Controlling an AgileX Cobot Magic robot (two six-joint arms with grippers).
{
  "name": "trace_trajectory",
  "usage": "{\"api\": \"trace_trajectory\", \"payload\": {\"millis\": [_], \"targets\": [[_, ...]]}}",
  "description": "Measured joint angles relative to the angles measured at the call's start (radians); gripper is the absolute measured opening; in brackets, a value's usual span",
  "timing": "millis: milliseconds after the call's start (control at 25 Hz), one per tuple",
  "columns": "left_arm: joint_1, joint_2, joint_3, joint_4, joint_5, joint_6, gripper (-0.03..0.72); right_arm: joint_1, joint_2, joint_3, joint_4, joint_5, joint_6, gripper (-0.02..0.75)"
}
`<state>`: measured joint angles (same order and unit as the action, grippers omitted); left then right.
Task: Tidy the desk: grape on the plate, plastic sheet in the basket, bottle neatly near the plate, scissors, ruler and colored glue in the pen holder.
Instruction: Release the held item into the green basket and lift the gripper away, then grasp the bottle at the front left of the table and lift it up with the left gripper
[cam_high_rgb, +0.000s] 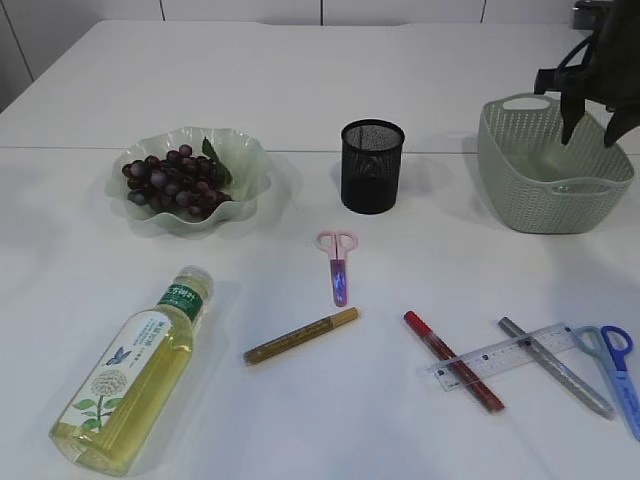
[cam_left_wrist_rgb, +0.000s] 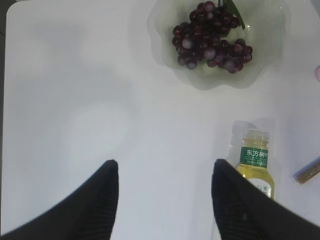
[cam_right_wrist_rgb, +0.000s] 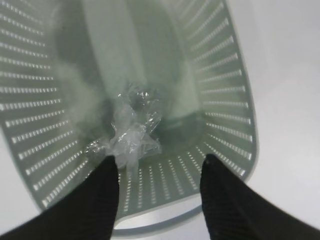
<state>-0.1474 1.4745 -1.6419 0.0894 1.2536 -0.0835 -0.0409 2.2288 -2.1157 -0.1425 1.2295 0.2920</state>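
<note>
The grape (cam_high_rgb: 175, 182) bunch lies on the pale green plate (cam_high_rgb: 245, 150) at the left. A bottle (cam_high_rgb: 135, 372) of yellow liquid lies on its side at the front left. Over the green basket (cam_high_rgb: 520, 195) at the right hangs my right gripper (cam_high_rgb: 589, 135), open. The crumpled clear plastic sheet (cam_right_wrist_rgb: 131, 131) lies on the basket's floor (cam_right_wrist_rgb: 210, 100), just off my right gripper's (cam_right_wrist_rgb: 160, 162) left fingertip. Pink scissors (cam_high_rgb: 337, 262), blue scissors (cam_high_rgb: 617, 362), a clear ruler (cam_high_rgb: 505, 354) and a gold glue pen (cam_high_rgb: 300, 336) lie on the table. My left gripper (cam_left_wrist_rgb: 165, 167) is open and empty above bare table, with the bottle (cam_left_wrist_rgb: 255, 160) to its right.
The black mesh pen holder (cam_high_rgb: 372, 165) stands at the middle back. A red pen (cam_high_rgb: 452, 374) lies under the ruler and a silver pen (cam_high_rgb: 556, 367) lies across it. In the left wrist view the grape (cam_left_wrist_rgb: 212, 35) bunch on the plate (cam_left_wrist_rgb: 270, 67) is at the top.
</note>
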Motion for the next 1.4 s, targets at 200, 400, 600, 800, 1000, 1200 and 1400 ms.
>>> {"api": "trace_trajectory", "payload": {"millis": [200, 400, 600, 800, 1000, 1200, 1400], "targets": [[0.0, 0.0, 0.0, -0.002, 0.0, 0.0, 0.433, 0.0, -0.019, 0.0, 0.08, 0.004, -0.067, 0.391], [0.0, 0.0, 0.007, -0.005, 0.0, 0.0, 0.433, 0.0, -0.113, 0.036, 0.158, 0.007, -0.12, 0.386], [0.0, 0.0, 0.011, -0.053, 0.0, 0.0, 0.433, 0.0, -0.273, 0.212, 0.241, 0.007, -0.163, 0.385], [0.0, 0.0, 0.011, -0.096, 0.0, -0.006, 0.433, 0.0, -0.444, 0.437, 0.291, 0.007, -0.207, 0.386], [0.0, -0.002, 0.043, -0.166, 0.0, -0.008, 0.444, 0.0, -0.618, 0.641, 0.333, 0.007, -0.225, 0.386], [-0.013, -0.002, 0.19, -0.196, -0.002, -0.008, 0.521, 0.0, -0.774, 0.792, 0.35, 0.007, -0.231, 0.386], [-0.092, 0.029, 0.268, -0.184, -0.004, -0.01, 0.561, 0.0, -0.898, 0.865, 0.385, 0.009, -0.231, 0.386]]}}
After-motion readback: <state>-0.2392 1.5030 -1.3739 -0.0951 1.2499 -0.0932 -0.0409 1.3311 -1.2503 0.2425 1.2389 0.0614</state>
